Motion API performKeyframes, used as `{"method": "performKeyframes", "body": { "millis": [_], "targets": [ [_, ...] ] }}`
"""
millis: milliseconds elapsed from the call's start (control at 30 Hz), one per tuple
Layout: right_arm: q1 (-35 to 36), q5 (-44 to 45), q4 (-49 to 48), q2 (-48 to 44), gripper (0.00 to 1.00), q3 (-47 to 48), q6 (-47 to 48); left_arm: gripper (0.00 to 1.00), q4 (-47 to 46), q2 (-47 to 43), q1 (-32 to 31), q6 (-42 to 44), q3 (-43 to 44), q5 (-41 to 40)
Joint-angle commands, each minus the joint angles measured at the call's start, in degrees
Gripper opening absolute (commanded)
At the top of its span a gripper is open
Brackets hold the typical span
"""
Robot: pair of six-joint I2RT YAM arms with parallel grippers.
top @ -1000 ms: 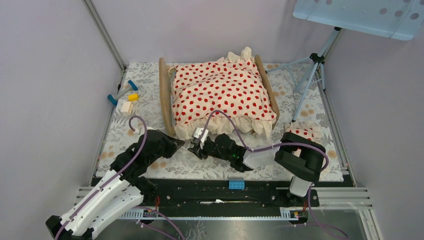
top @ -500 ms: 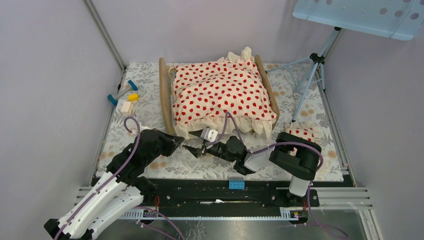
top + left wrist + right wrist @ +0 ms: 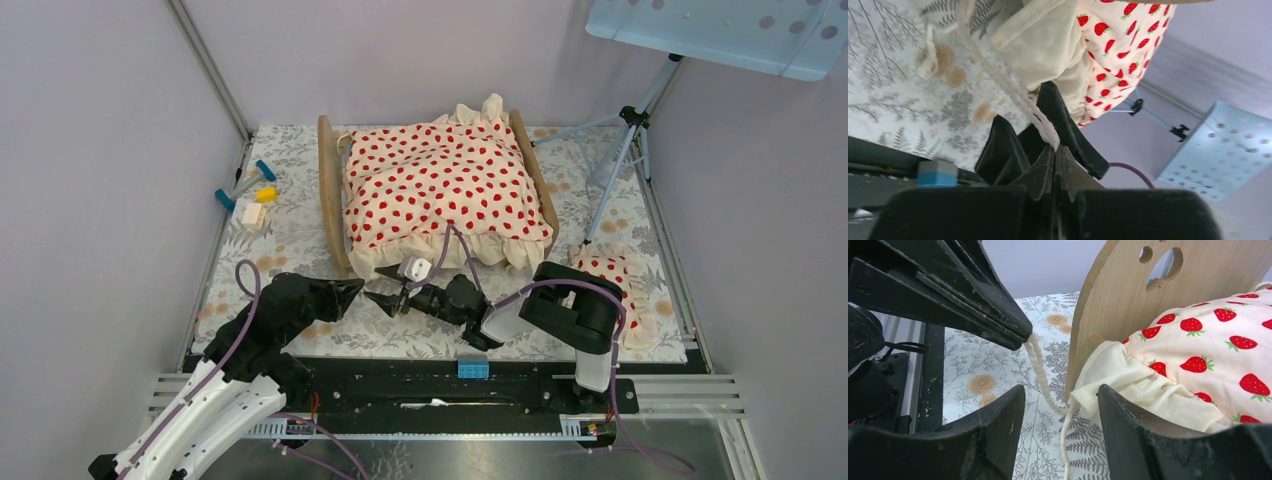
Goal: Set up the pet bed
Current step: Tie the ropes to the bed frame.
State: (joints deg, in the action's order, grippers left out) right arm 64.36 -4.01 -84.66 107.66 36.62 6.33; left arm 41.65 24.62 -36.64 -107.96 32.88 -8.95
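My left fingers (image 3: pixel 1040 172) are pressed tight together on the end of a braided cream cord (image 3: pixel 1015 92), pinching it right at their tips. From there the cord curves down to the cream ruffled hem of the red-spotted blanket (image 3: pixel 445 185). My right fingers (image 3: pixel 998 430) stand apart with nothing between them. They point toward 9 o'clock, almost tip to tip with the left pair, and the cord hangs just beyond their gap. Both pairs are held well above the flowered table (image 3: pixel 300 225), just at 6 o'clock of the bed's near-left corner. The pet bed (image 3: pixel 328 190) stands at 12 o'clock on the table, with one rounded wooden end board on its 9 o'clock side and the other on its 3 o'clock side. The blanket is spread over the bed, its frill drooping over the 6 o'clock edge. A small spotted pillow (image 3: pixel 612 268) lies at 4 o'clock of the bed, partly behind my right arm. A few small coloured blocks (image 3: pixel 250 195) lie at 9 o'clock of the bed near the table's edge, and a tripod (image 3: pixel 625 135) stands at 2 o'clock.
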Motion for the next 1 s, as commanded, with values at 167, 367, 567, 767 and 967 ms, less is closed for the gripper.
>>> {"method": "performKeyframes", "body": {
  "millis": [167,367,567,767,967],
  "targets": [
    [-0.2,0.9,-11.6,2.3,0.62,5.5,-1.9,0.00,0.1,-3.1,0.3,-14.2,1.3,-1.1],
    [0.1,0.1,-11.5,3.1,0.61,8.1,-2.6,0.00,-2.0,-3.5,0.3,-16.7,0.4,-0.4],
    [0.5,-0.4,-11.5,3.6,0.51,9.2,-3.4,0.00,-2.7,-3.7,0.3,-17.2,0.0,-0.5],
    [1.3,-2.4,-11.4,4.3,0.40,9.3,-4.2,0.00,-3.2,-4.4,0.3,-17.6,-0.7,-0.6],
    [1.8,-2.3,-11.5,4.6,0.36,9.7,-4.3,0.00,-4.0,-4.9,0.3,-18.1,-1.7,-0.1]
  ]
}}
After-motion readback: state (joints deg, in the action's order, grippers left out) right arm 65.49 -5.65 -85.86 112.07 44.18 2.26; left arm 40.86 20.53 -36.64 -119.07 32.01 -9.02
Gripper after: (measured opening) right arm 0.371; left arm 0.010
